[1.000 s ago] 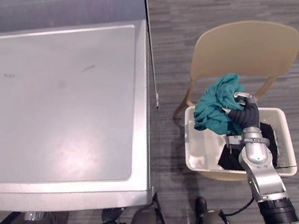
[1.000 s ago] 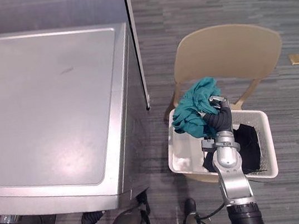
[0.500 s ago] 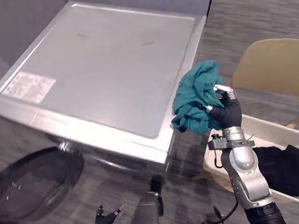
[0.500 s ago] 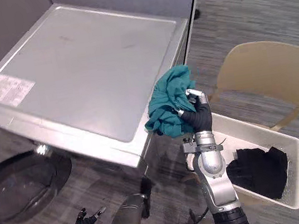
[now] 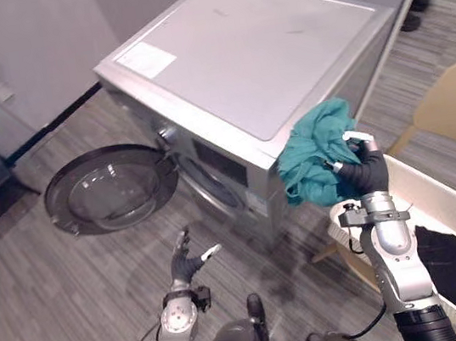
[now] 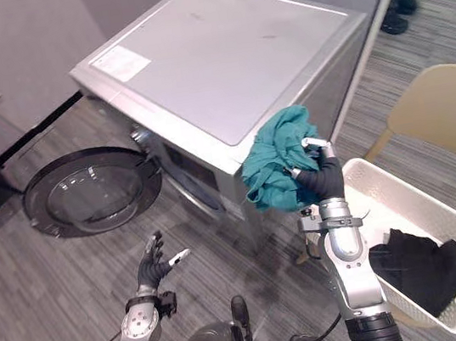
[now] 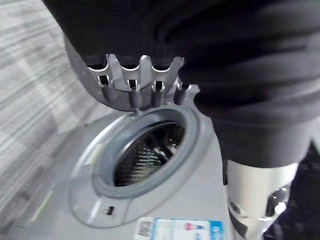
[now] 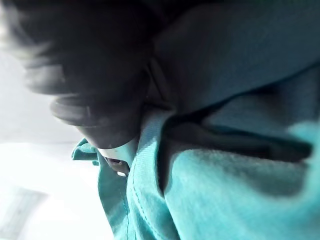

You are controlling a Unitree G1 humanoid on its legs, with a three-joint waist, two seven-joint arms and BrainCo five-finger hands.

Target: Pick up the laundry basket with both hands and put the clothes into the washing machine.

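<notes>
My right hand (image 5: 366, 172) is shut on a teal garment (image 5: 319, 162) and holds it up in the air beside the front corner of the silver washing machine (image 5: 254, 46). Up close, the teal garment (image 8: 225, 175) is bunched round the hand's dark fingers (image 8: 100, 107). The washer's round door (image 5: 109, 188) hangs open to the left, and the drum opening (image 7: 145, 156) shows past my left hand's fingers (image 7: 135, 87). My left hand (image 5: 185, 263) is open, low above the floor in front of the washer. The white laundry basket (image 6: 405, 208) sits at the right with a black garment (image 6: 418, 266) in it.
A tan chair (image 6: 443, 113) carries the basket, right of the washer. A person's dark shoes (image 6: 398, 16) stand on the floor behind the machine. Grey plank floor (image 5: 51, 308) lies open in front of the door. A grey wall (image 5: 39, 53) runs behind at the left.
The camera has swung left, bringing the washer's front and open door into view. My right hand has carried the teal garment from the basket to the washer's corner. My left hand has risen into view.
</notes>
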